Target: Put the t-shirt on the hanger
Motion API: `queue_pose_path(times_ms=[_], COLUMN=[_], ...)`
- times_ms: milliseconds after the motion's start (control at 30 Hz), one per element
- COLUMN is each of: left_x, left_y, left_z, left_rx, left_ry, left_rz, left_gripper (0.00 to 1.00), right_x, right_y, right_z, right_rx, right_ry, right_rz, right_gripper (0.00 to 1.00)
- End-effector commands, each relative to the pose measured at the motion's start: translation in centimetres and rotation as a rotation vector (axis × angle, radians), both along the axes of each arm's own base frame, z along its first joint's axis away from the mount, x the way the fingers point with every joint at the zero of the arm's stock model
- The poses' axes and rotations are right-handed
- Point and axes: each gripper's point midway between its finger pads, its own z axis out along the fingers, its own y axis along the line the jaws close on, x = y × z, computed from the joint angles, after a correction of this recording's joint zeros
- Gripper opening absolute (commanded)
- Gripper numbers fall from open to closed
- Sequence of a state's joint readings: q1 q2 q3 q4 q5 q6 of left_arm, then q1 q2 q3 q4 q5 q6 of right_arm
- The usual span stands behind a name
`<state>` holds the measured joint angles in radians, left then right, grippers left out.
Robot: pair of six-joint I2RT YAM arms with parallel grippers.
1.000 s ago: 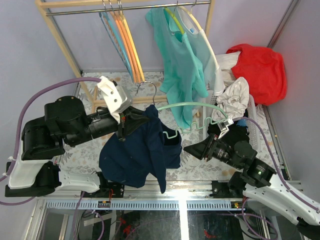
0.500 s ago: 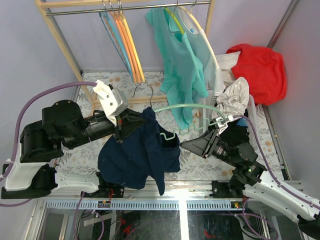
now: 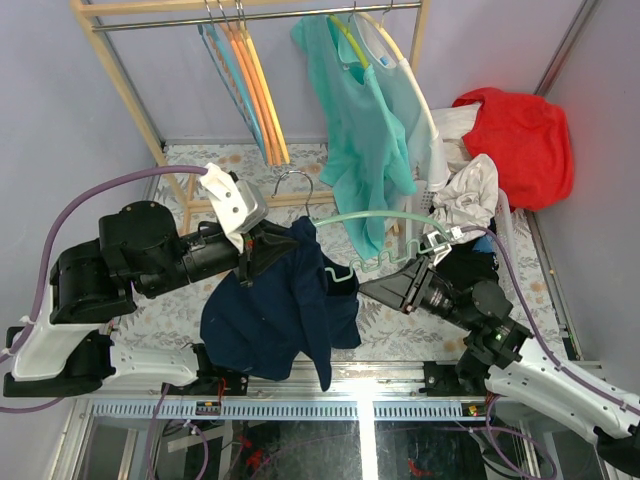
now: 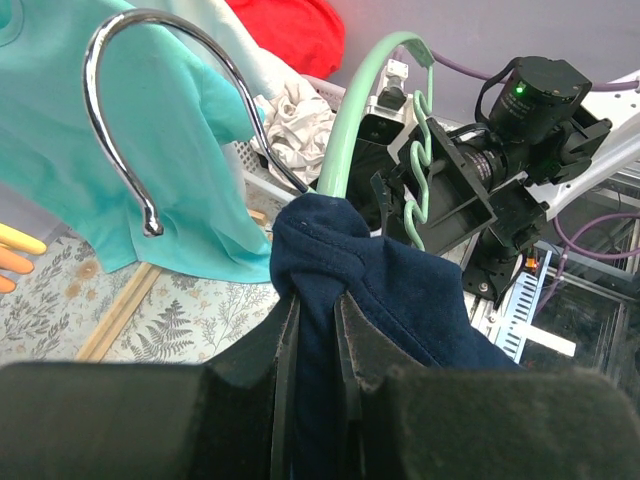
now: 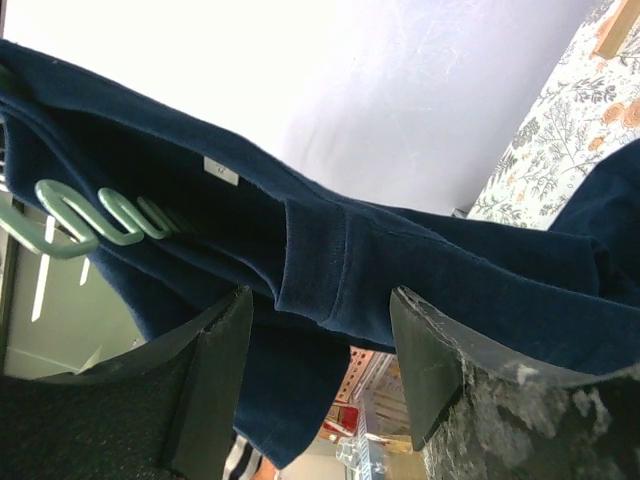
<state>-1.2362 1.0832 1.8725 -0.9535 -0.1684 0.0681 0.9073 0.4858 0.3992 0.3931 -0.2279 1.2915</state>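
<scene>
Pinches t-shirt (image 4: pixel 400 300) at hanger (image 4: pixel 350 150) neck with left claw (image 4: pixel 310 315), clamped tight; holds right claw (image 5: pixel 318 310) gaping, empty. Could yank collar off hanger arm if grabbing cloth too low.

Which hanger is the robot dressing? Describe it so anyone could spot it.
Look below the wooden clothes rack, in mid-air over the floral table. The hanger there is thin and pale mint-green, with a wavy lower bar, a silver hook and the navy t-shirt draped over one end. The orange hangers and yellow hanger hang up on the rack.
</scene>
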Motion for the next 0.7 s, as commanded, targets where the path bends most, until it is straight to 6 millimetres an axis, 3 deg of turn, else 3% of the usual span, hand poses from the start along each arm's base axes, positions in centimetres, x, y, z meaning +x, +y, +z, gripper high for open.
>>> queue_pose_path(times_ms=[0, 667], left_x=[0.3, -0.1], left_y=[-0.4, -1.3], left_z=[4.1, 3.6], left_rx=[-0.152, -0.147], left_ry=[-0.067, -0.06], left_rz=[0.002, -0.037], left_gripper=[0.0, 0.0], right_x=[-0.3, 2.1], right_y=[0.1, 1.7], right_z=[3.6, 0.5], right_rx=[0.06, -0.286], right_ry=[-0.073, -0.015], right_rz=[0.018, -0.036], right_gripper=[0.64, 0.62])
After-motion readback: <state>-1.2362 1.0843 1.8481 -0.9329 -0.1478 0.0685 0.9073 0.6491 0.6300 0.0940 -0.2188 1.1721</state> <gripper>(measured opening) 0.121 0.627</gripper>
